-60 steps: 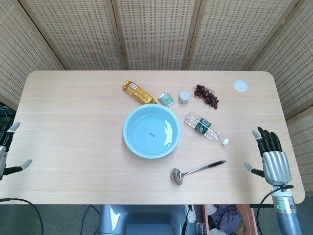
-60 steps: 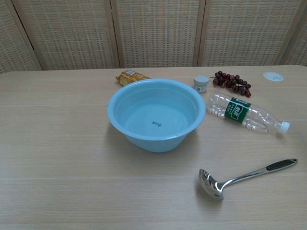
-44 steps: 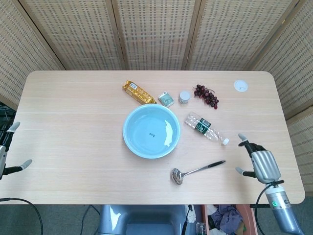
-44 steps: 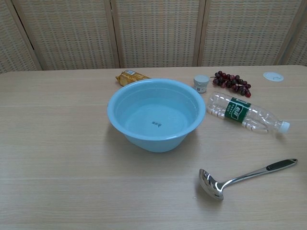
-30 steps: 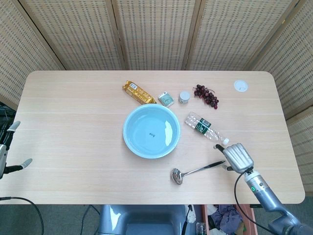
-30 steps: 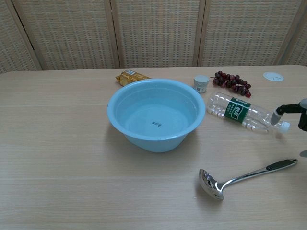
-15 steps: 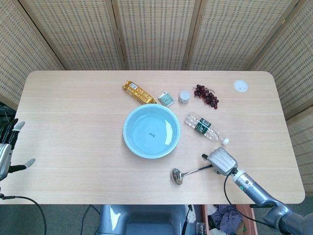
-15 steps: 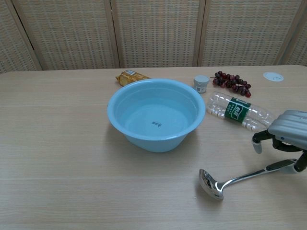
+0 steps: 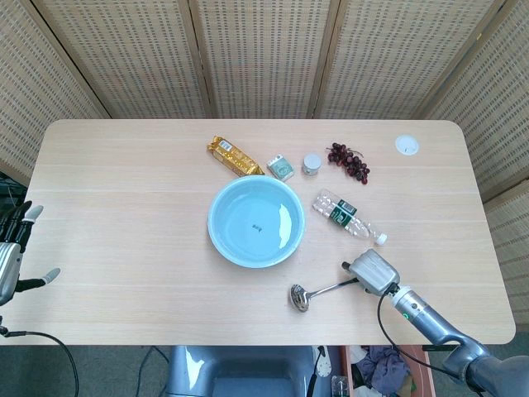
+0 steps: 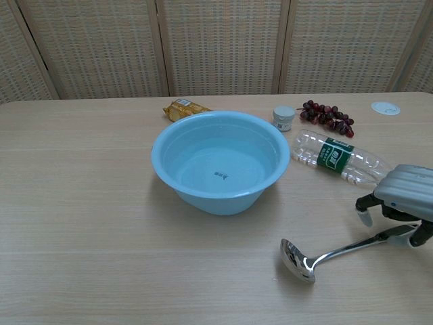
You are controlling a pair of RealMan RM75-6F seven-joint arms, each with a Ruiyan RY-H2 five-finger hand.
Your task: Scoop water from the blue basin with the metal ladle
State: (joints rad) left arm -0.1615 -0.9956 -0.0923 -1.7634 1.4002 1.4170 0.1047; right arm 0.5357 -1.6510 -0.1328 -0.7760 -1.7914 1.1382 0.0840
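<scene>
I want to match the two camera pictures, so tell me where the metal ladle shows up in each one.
Head view: the metal ladle lies low, right of centre, below the blue basin, the right hand over its handle end.
Chest view: the ladle lies at lower right, bowl toward the middle.
Shared landmark: the water bottle, beyond the ladle in both.
</scene>
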